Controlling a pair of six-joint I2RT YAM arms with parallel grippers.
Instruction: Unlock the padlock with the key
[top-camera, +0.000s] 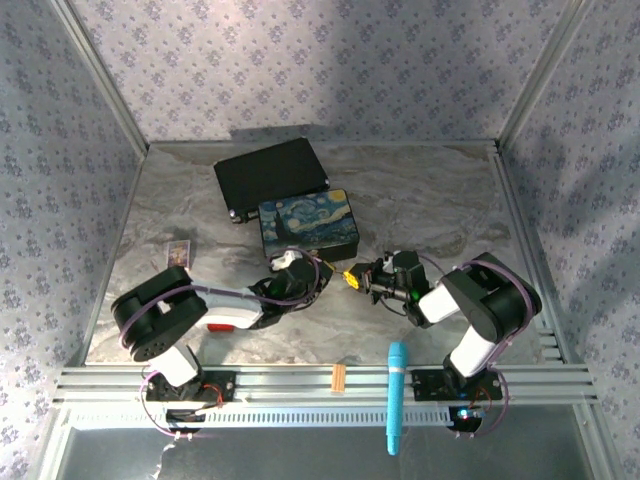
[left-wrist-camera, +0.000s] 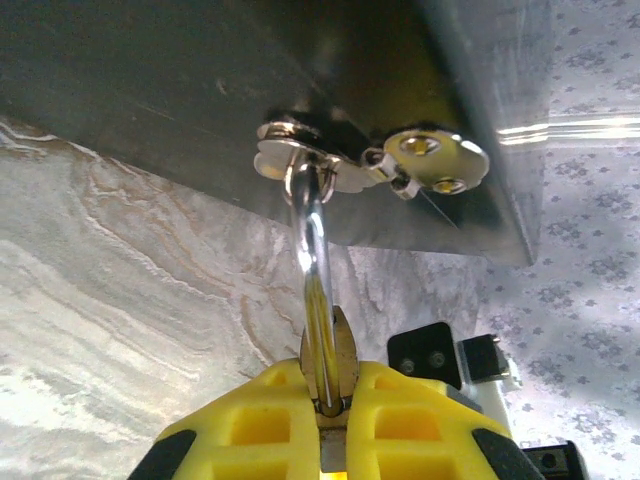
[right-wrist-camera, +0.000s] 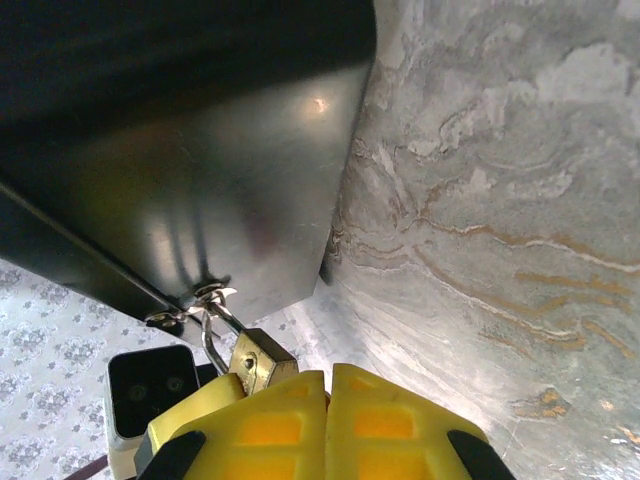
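we see the left gripper (left-wrist-camera: 335, 405) clamped on the padlock (left-wrist-camera: 340, 345), which hangs by its shackle from the hasp (left-wrist-camera: 300, 160) on the box (left-wrist-camera: 150, 90). the right gripper (right-wrist-camera: 328, 400) is pressed closed just beside the padlock; we cannot tell if it holds anything.

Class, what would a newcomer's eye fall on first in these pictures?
The painted box, a swirling night sky, stands mid-table. On its dark side a small brass padlock hangs from the latch, its silver shackle running down between the yellow fingertips of the left gripper; the right gripper sits close beside it.
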